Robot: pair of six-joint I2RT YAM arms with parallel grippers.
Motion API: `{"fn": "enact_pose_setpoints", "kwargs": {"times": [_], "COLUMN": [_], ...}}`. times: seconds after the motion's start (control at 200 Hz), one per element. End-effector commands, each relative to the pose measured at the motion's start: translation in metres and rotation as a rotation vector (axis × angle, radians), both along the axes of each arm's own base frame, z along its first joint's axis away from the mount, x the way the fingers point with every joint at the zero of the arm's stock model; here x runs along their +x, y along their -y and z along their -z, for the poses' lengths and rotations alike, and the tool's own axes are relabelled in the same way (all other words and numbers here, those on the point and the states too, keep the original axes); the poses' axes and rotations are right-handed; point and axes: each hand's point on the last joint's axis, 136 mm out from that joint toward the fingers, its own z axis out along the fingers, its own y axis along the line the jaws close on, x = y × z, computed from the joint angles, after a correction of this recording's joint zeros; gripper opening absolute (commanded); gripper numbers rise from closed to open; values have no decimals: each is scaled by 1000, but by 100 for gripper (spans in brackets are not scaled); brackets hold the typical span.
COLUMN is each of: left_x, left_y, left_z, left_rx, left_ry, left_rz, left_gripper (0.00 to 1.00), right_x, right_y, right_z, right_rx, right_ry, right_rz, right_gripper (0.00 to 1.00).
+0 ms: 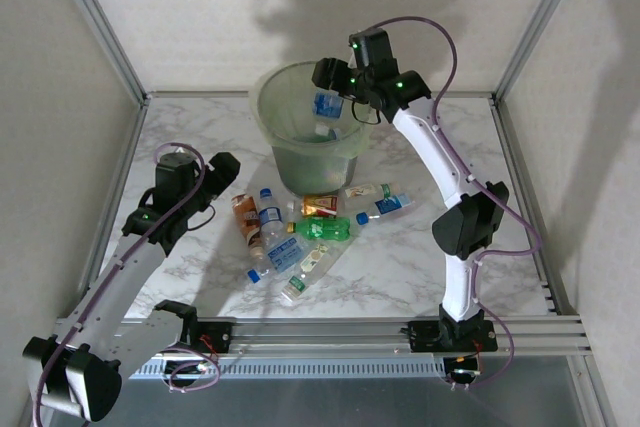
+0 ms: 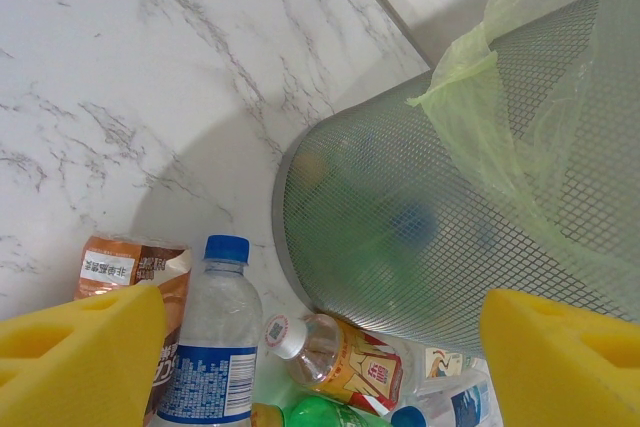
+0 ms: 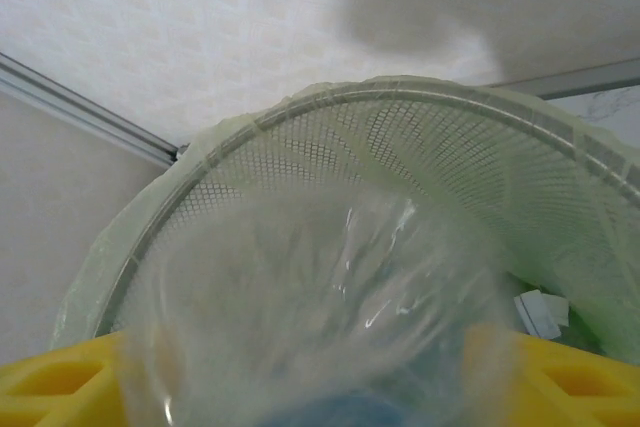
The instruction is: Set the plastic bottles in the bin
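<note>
From above, we see the right pincer [image 1: 338, 87] over the liner-rimmed bin [image 1: 262, 107] with a blue-labelled bottle [image 1: 325, 105] at its tips, and loose bottles [image 1: 300, 232] on the table [image 1: 420, 267] just before the bin. At the left wrist, our left pincer [image 2: 320, 367] gapes wide with nothing between its pads, above a blue-capped bottle [image 2: 215, 337] beside the mesh bin [image 2: 450, 217]. At the right wrist, a clear bottle [image 3: 320, 287] sits between the right pincer [image 3: 320, 387] pads over the bin [image 3: 400, 147]; we cannot tell whether they clamp it.

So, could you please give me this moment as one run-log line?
right gripper: clear bottle between jaws, over bin | left gripper: open, near bottle pile
</note>
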Motion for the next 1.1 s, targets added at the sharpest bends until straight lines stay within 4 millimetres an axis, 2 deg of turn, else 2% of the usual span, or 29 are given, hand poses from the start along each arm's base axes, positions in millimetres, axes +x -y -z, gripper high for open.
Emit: {"fn": "enact_pose_setpoints", "kwargs": {"times": [0.0, 0.416, 0.566, 0.736, 0.806, 0.961, 1.091], "left_x": [0, -3, -4, -6, -7, -11, -14], "left_y": [-2, -4, -5, -6, -7, -12, -13], "left_z": [-5, -3, -2, 8, 15, 37, 55], "left_rx": [6, 7, 13, 17, 21, 46, 54], "left_ry": [15, 13, 8, -18, -37, -101, -146], "left_rz": [0, -3, -5, -10, -17, -35, -39], "left_gripper": [82, 82, 82, 81, 81, 80, 79], "right_x": [1, -16, -31, -58, -70, -97, -120], "right_y": [6, 22, 39, 69, 83, 113, 135], "right_z": [-18, -52, -57, -59, -57, -38, -7], "right_rx": [-3, 5, -9, -29, -40, -66, -66], "right_ry": [44, 101, 121, 148, 153, 133, 78], "right_rz": [17, 45, 80, 142, 173, 239, 286], "right_gripper": [75, 77, 76, 77, 78, 79, 79]}}
